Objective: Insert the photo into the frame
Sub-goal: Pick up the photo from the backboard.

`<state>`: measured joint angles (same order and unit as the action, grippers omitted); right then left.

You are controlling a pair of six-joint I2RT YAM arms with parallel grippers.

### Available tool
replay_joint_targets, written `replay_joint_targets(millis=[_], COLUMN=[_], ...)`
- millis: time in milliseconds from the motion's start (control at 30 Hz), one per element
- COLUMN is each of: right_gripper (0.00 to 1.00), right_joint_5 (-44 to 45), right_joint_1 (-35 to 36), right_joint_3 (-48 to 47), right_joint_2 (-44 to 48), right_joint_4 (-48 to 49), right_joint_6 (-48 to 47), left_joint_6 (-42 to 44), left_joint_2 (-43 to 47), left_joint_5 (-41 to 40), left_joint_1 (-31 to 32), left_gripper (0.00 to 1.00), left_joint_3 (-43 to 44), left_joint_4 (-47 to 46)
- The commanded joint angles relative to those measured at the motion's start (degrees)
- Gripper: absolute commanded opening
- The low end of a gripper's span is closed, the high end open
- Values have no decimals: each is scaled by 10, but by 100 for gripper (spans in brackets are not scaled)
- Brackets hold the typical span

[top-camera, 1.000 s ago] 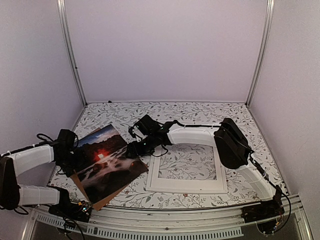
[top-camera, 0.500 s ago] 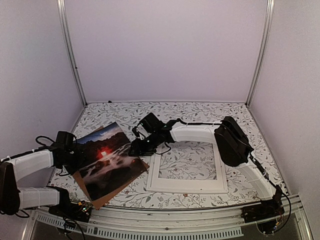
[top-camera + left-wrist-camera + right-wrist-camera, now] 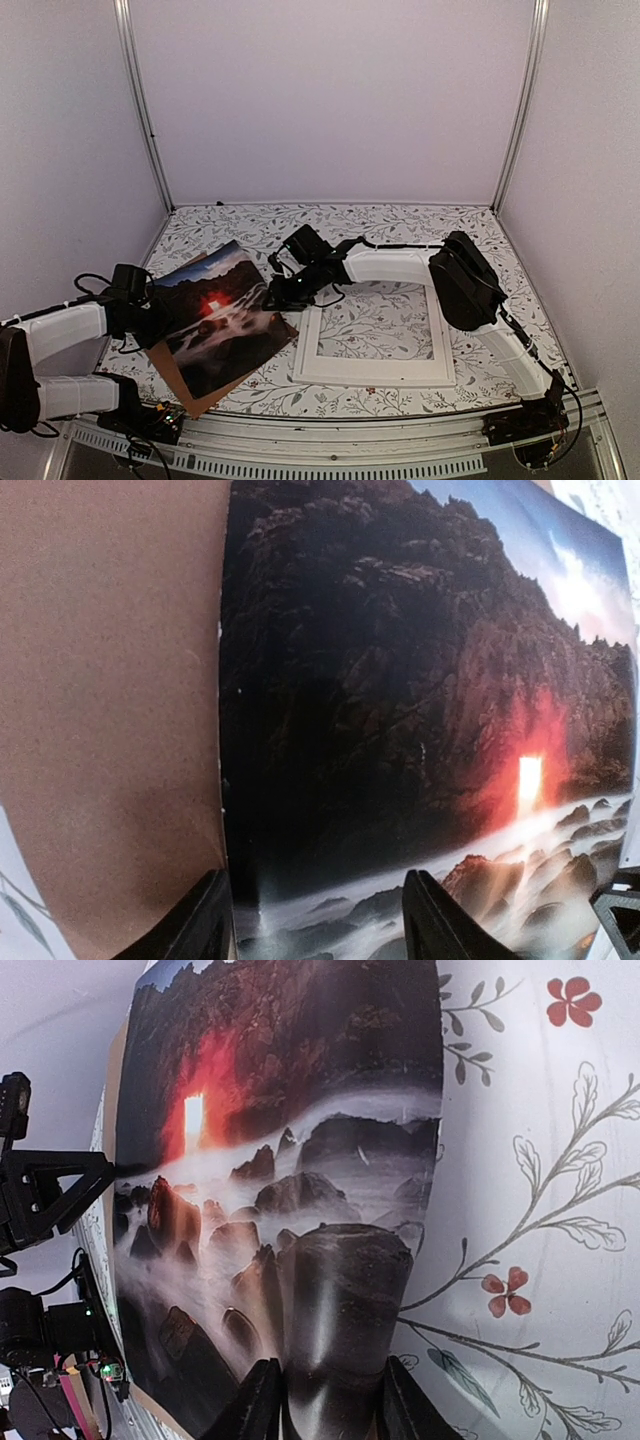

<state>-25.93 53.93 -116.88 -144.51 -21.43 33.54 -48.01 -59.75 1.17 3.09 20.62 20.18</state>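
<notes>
**Clerk:** Item one, photo (image 3: pixel 220 325); description and place?

**Checker:** Dark rocks and mist with a red-orange glow at centre; lies askew on the left part of the counter (image 3: pixel 400 225), on top of a brown board (image 3: pixel 195 403) whose margins show past its left and near sides; outside the frame, its right corner just beside the frame's left rail.

**Clerk:** Item two, frame (image 3: pixel 372 373)?

**Checker:** White rectangle, flat on the counter, right of the photo; the counter's leaf print shows through its middle.

**Clerk:** Item three, left jaws?

**Checker:** At the photo's left edge, on the left arm (image 3: pixel 65 325), which reaches in from the near left; fingers (image 3: pixel 205 925) spread apart, with the photo's misty foreground showing in the gap; one finger sits on the line where photo meets board.

**Clerk:** Item four, right jaws?

**Checker:** At the photo's right edge, on the right arm (image 3: pixel 390 268), which lies across the frame's far side; the fingers stand close on either side of a glossy hump where the photo bows up from the counter; true pinch or mere touch, cannot tell.

**Clerk:** Relation of items three and four?

**Checker:** Opposite edges of the photo, facing each other; the photo spans the space between; black hardware of the left jaws shows at the far edge in the right wrist view.
</notes>
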Motion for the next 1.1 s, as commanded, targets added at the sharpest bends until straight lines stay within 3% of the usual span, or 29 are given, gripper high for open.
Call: replay_joint_targets(millis=[0, 267, 600, 867, 1067], right_gripper=[32, 18, 10, 9, 9], right_joint_5=[-16, -20, 18, 180, 365], right_joint_1=[2, -3, -30, -43, -45], right_joint_3=[9, 19, 71, 73, 3], right_joint_2=[29, 64, 171, 282, 357], right_joint_4=[18, 24, -1, -140, -294], right_joint_6=[-4, -15, -40, -116, -155], left_joint_6=[9, 26, 53, 33, 28], left_joint_2=[0, 1, 4, -21, -79], left_joint_5=[36, 41, 21, 30, 10], left_joint_1=[2, 10, 65, 167, 238], left_gripper=[60, 65, 69, 72, 72], left_joint_3=[-10, 23, 143, 274, 354], left_joint_4=[-8, -2, 60, 73, 75])
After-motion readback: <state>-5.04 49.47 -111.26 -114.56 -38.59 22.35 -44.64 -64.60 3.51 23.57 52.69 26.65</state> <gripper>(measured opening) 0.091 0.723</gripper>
